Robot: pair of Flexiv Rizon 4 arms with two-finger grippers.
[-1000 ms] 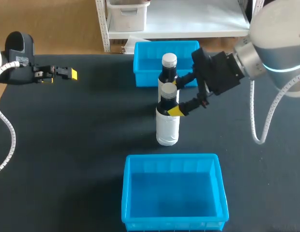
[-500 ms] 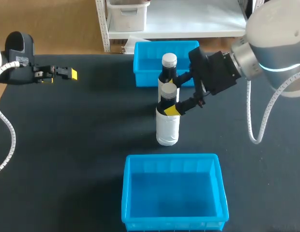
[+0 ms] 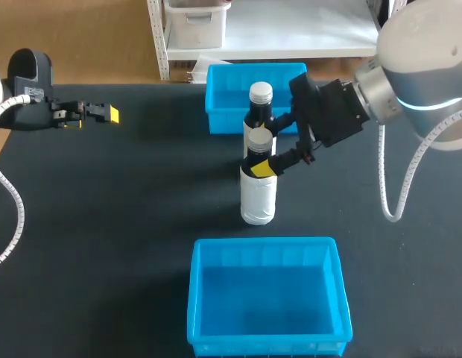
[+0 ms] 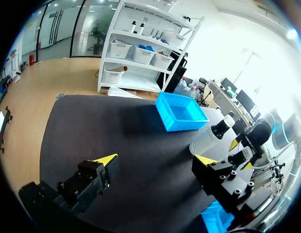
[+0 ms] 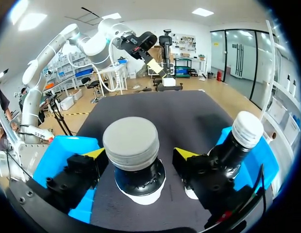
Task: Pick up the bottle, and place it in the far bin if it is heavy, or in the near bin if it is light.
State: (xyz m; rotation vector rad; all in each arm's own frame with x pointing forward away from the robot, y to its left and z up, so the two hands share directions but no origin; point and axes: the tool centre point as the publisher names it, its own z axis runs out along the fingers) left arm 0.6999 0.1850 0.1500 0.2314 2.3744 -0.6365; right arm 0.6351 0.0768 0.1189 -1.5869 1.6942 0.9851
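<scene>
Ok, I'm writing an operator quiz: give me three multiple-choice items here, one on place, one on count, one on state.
1. Where does the nearer bottle stand? A on the table between the far bin and the near bin; B inside the far bin; C inside the near bin.
2. How many bottles are there? A one; B two; C three.
3. How is the left tool? A open, empty; B shut on a bottle; C shut on a bin rim.
Key: 1 A, it stands between both bins; 2 B, a second bottle stands behind it; 3 A, its yellow tips are apart, nothing between.
</scene>
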